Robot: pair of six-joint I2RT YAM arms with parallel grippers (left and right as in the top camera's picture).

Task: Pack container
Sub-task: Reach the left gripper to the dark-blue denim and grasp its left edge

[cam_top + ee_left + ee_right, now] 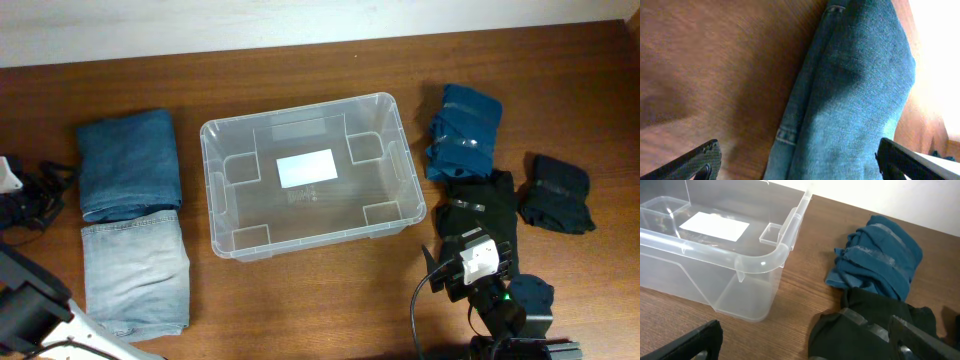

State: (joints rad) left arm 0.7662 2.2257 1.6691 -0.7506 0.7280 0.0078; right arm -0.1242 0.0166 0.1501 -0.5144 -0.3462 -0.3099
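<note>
The clear container [300,113] stands empty in the middle of the table, with a white label [306,168] on its bottom. Its near corner shows in the right wrist view [765,260]. My right gripper [805,345] is open and empty, low over the edge of a black garment [865,330] to the right of the container. My left gripper [800,167] is open and empty, its fingers wide apart just left of the folded dark blue jeans [855,100].
Dark blue jeans [128,162] and light blue jeans [135,275] lie folded left of the container. A blue garment [465,130], the black garment [480,200] and another dark garment [558,193] lie to its right. My right arm [480,265] is at the front right.
</note>
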